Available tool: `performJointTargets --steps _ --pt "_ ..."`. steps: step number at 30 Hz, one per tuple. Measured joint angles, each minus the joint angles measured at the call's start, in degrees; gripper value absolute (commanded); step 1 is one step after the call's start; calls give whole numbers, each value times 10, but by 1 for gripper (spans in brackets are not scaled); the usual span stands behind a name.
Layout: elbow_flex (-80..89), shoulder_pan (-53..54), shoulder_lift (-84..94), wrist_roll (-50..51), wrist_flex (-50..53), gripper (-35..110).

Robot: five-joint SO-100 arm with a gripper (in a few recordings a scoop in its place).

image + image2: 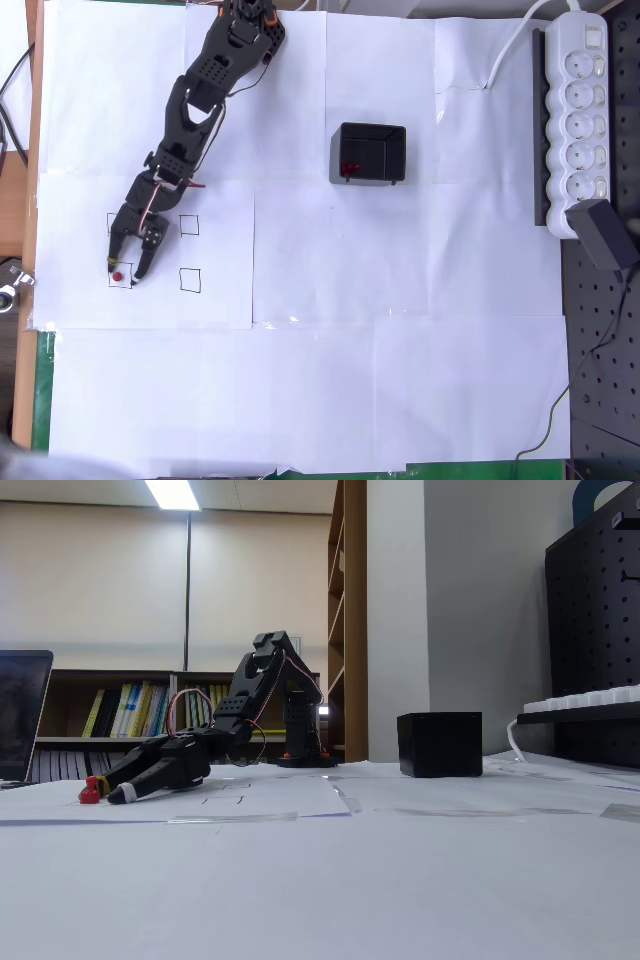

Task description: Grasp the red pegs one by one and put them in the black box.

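- Now the hand (127, 272) is lowered to the worktop (400, 380) with its fingers spread, and a red peg (117, 277) lies between the tips, inside a drawn square (120, 279); nothing is grasped yet.
- In the fixed view the peg (90, 793) sits just at the fingertips, on the paper.
- The black box (368, 154) stands well apart, to the right in the overhead view, with something red (349, 168) inside.
- Other drawn squares (190, 280) lie nearby; the path looks clear.
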Motion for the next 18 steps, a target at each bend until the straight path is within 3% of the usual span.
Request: performJointTargets --steps 18 --pt "19 0 11 5 4 2"
